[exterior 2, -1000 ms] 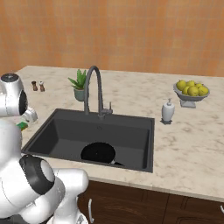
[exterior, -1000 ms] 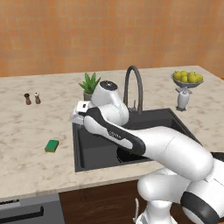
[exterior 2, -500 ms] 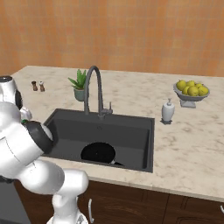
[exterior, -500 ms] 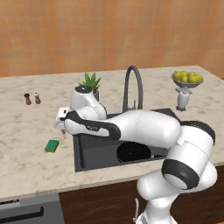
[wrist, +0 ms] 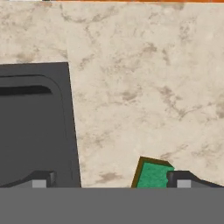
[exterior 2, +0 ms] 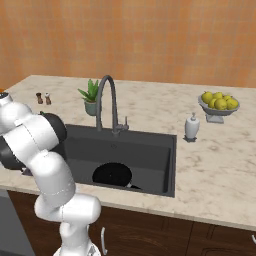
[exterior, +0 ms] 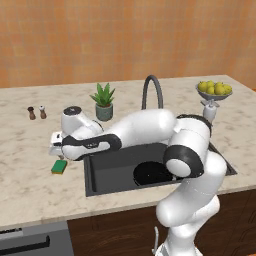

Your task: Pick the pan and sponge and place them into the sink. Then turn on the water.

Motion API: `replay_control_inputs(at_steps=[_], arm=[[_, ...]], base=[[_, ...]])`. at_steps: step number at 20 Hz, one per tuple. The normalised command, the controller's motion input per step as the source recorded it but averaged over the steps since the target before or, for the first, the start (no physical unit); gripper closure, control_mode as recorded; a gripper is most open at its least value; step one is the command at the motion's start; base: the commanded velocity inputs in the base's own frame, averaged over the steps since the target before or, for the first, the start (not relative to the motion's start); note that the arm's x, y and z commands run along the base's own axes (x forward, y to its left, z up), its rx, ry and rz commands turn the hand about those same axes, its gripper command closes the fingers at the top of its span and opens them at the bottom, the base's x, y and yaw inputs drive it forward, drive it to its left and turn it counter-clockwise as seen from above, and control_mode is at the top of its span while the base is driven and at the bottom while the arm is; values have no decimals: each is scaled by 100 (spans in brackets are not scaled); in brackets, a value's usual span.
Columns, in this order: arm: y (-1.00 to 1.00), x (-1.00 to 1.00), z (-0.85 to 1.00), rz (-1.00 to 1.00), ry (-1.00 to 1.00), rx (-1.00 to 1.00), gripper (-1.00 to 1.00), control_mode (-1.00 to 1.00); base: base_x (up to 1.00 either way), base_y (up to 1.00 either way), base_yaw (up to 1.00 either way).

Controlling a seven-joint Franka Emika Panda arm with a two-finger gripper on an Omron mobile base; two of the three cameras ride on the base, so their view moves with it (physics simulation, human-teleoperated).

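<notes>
hand view is showing the sponge (wrist: 152,175) lying flat on the counter (wrist: 144,87) beside the sink (wrist: 35,127), long axis running roughly along the basin's edge. the end effector (wrist: 111,179), fingers spread wide, has been swinging from over the sink toward the sponge. the pan (exterior 2: 112,175) is resting in the sink, so the sponge pickup is coming next.

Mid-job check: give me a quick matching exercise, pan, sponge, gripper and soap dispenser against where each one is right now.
Things:
1. pan
2. sponge
3. gripper
4. soap dispenser

Places:
A. on the counter left of the sink
B. on the counter right of the sink, near the bowl of lemons
C. on the basin floor
D. above the counter by the sink's left rim, fingers apart, one fingertip over the sponge

Pairs: 1-C, 2-A, 3-D, 4-B
</notes>
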Motion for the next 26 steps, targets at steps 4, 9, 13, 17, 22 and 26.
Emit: replay_control_inputs(at_steps=[4,9,13,17,22,26], arm=[[34,31,-39,0,0,-7,-100,-100],[29,33,-33,0,0,-3,-100,-100],[24,38,-35,0,0,-3,-100,-100],[22,41,-30,1,0,0,-100,-100],[23,37,-26,0,0,0,-100,-100],[10,21,-32,0,0,-1,-100,-100]], base=[[0,0,0],[0,0,0],[0,0,0],[0,0,0],[0,0,0],[0,0,0]])
